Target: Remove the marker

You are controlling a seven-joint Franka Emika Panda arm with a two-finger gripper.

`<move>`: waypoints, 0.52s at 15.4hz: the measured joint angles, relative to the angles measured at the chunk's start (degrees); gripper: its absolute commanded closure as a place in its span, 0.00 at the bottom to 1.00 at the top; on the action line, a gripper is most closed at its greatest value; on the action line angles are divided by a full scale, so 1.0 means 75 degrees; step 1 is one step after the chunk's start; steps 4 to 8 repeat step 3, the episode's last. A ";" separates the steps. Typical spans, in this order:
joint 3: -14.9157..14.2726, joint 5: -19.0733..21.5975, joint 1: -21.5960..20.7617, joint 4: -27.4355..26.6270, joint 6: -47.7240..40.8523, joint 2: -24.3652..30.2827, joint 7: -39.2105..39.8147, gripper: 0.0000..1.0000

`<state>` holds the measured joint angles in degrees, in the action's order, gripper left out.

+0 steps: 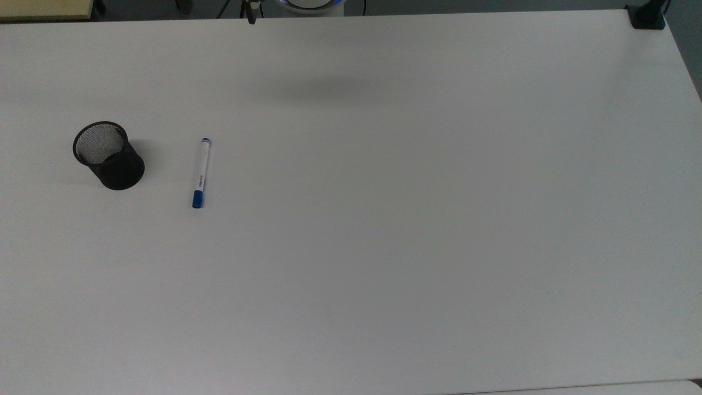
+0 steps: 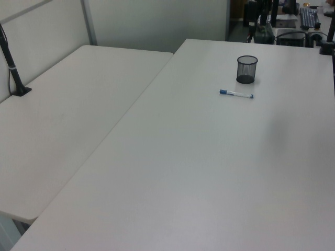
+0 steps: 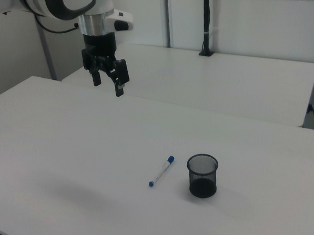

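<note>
The marker (image 1: 201, 173) lies flat on the white table (image 1: 417, 219), outside the black mesh cup (image 1: 108, 156) and a short way to the top view's right of it. Its blue cap points toward the near edge in the top view. The marker (image 3: 161, 171) and the cup (image 3: 202, 175) also show in the right view, and the marker (image 2: 236, 94) and cup (image 2: 247, 69) in the left view. My gripper (image 3: 107, 83) hangs high above the table, far from the marker, open and holding nothing. In the top view only the two fingertips poke in at the upper edge.
A black clamp (image 1: 647, 16) sits on the table's corner at the top view's upper right. A second white table (image 2: 73, 110) adjoins on the left view's left, with a black post (image 2: 11, 63) on it. The robot base (image 1: 310, 4) stands at the table's far edge.
</note>
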<state>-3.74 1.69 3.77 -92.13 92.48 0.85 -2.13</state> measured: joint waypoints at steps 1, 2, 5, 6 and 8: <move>0.0000 -0.0013 0.0017 0.0000 0.0000 0.0008 0.0027 0.00; 0.0000 -0.0027 0.0032 0.0000 0.0000 0.0017 0.0046 0.00; 0.0001 -0.0053 0.0042 0.0000 0.0000 0.0026 0.0051 0.00; 0.0001 -0.0053 0.0042 0.0000 0.0000 0.0026 0.0051 0.00; 0.0001 -0.0053 0.0042 0.0000 0.0000 0.0026 0.0051 0.00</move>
